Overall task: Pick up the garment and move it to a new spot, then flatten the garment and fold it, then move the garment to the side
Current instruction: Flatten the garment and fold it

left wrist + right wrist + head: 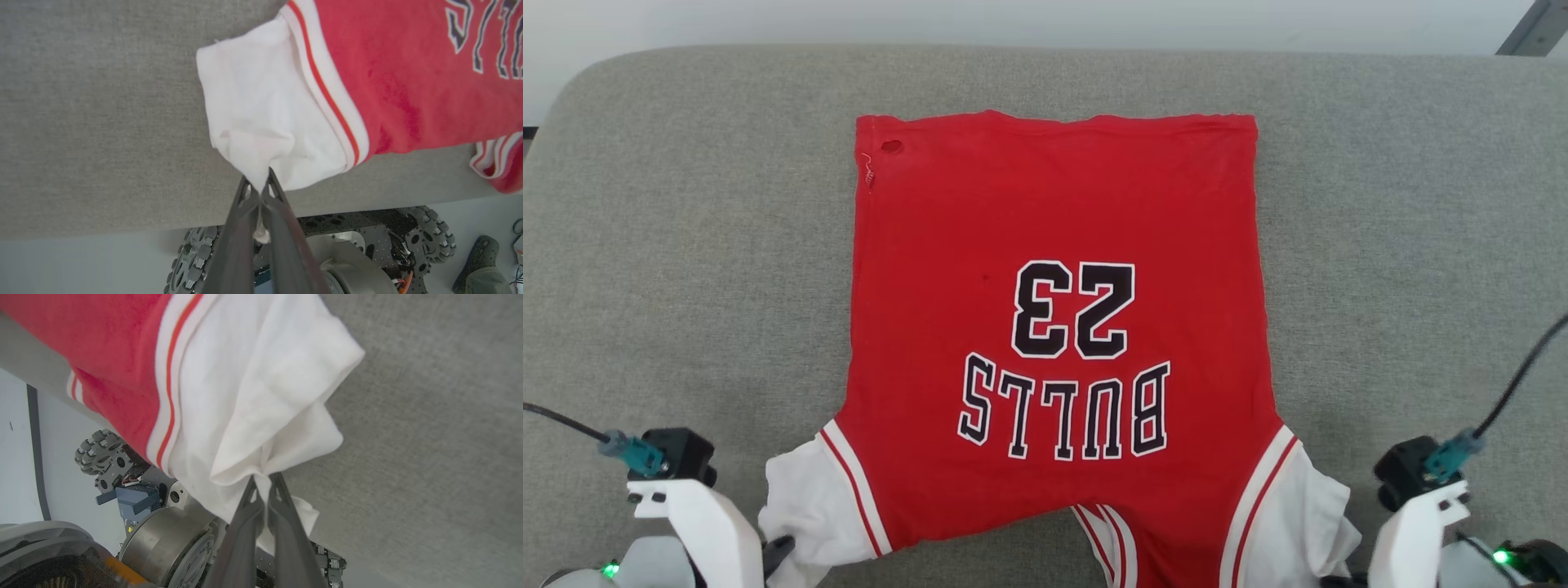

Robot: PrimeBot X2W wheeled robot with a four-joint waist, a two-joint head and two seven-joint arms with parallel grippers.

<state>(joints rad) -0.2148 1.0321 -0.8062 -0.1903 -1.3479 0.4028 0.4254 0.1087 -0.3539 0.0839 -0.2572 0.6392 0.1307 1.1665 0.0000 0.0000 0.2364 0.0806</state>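
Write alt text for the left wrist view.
The left claw is shut on the corner of a white sleeve of the red jersey, which lies on a grey padded surface. The robot's wheeled base shows beyond its edge.

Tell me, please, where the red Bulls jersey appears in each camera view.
Head view: the jersey lies spread across the middle, lettering upside down, sleeves towards the bottom edge.
Left wrist view: upper right, with one white sleeve pinched by the left gripper.
Right wrist view: upper left to centre, with the other white sleeve pinched by the right gripper.
Shared landmark: the grey fabric surface beneath it.
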